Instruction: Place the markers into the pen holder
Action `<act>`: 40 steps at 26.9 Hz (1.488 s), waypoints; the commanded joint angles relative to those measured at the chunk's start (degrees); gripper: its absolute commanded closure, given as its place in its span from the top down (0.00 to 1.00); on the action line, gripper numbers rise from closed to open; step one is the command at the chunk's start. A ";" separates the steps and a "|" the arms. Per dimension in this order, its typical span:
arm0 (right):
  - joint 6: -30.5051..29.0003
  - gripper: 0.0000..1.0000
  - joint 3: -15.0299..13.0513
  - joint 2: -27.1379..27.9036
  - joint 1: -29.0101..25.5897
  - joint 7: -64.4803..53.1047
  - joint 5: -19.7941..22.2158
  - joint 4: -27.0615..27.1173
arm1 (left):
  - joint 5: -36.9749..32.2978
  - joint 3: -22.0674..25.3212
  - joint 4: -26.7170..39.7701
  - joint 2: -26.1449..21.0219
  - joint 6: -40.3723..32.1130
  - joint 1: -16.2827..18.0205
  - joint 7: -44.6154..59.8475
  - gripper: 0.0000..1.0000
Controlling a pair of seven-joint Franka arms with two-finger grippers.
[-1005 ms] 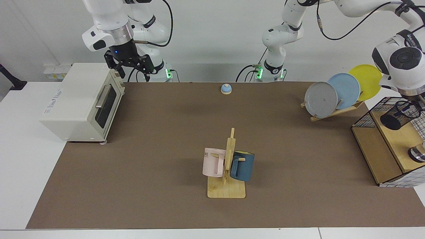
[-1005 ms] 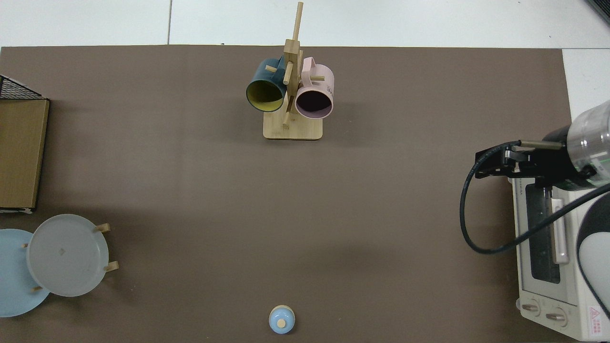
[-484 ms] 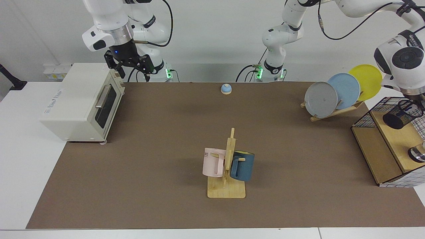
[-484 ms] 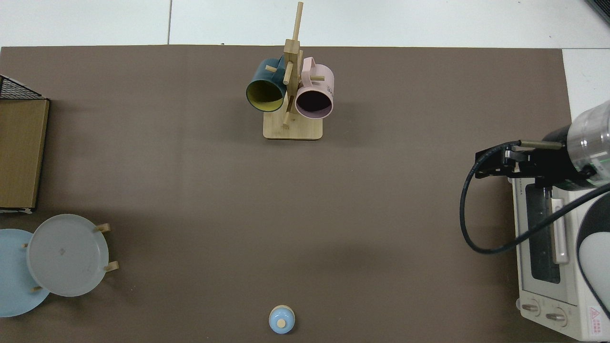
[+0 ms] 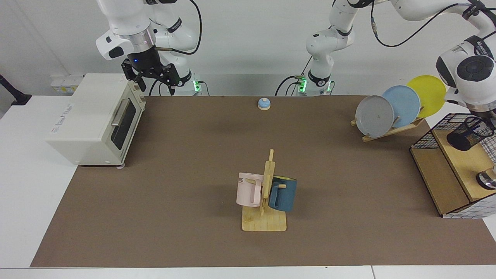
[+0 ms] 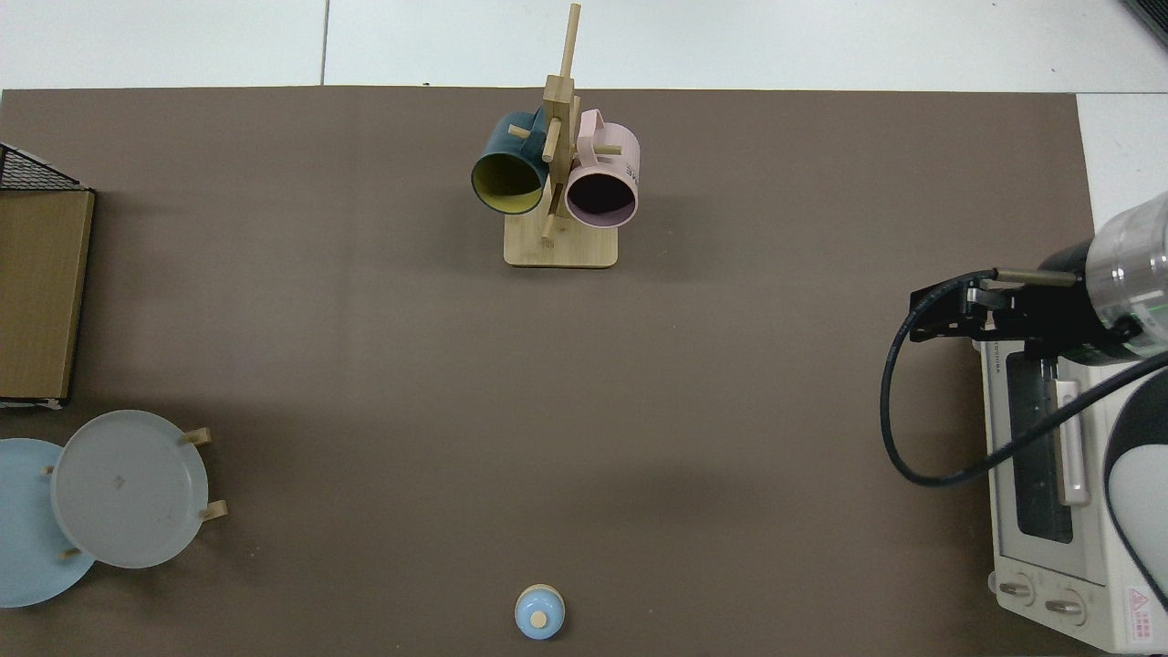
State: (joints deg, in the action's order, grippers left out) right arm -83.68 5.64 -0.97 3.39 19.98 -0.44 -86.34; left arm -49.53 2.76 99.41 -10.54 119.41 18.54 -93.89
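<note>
1. Far out at the table [image 5: 186, 162] edge, over the wire basket [image 5: 422, 141]: left gripper [image 5: 486, 118], with the holder [image 5: 467, 135].
2. Holder upright on the wood shelf [image 5: 465, 162], open end toward the gripper. Looks pinched at the rim by the fingers, though the shelf under it holds it up. Fingers mostly hidden behind the mesh.
3. Likely reason for the grip: to set the holder down on the shelf in the basket.
4. No marker to be seen anywhere, not on the table and not in the holder. Maybe out of view; cannot tell.
5. Over the top front corner of the oven [image 5: 89, 116]: right gripper [image 5: 154, 79], waiting. Fingers spread wide, holding nothing. Parked out of the way, so no bumping.
6. Mid table: mug rack [image 5: 265, 223] with a pink and a blue mug. Not in the way, as the holder stays in the basket.
7. Task just begun: holder already set down, marker not picked up yet.
</note>
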 commanded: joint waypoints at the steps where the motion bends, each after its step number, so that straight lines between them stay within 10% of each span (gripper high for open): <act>1: -0.17 1.00 0.33 -1.14 -0.67 -1.17 -0.35 -1.29 | 0.23 0.14 1.32 0.69 1.26 0.01 -0.24 0.00; 8: -0.25 1.00 0.33 -1.14 -0.67 -1.17 -0.35 -1.29 | 0.49 0.23 1.23 0.69 1.53 0.01 -0.16 0.03; 13: -0.17 1.00 0.33 -1.14 -0.67 -1.17 -0.35 -1.29 | 0.84 0.31 0.79 0.43 1.53 -0.17 -0.42 0.65; 30: -0.25 1.00 0.24 -1.14 -0.67 -1.17 -0.35 -1.29 | 5.75 0.31 -5.53 1.31 -1.63 -1.57 -2.62 0.78; 40: -0.17 1.00 0.33 -1.14 -0.67 -1.17 -0.35 -1.29 | 19.81 3.12 -12.84 5.51 -12.18 -9.21 -1.83 0.89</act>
State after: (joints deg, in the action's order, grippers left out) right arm -83.68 5.64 -0.97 3.39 19.98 -0.44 -86.34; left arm -35.55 3.61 88.70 -8.39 111.31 13.33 -95.50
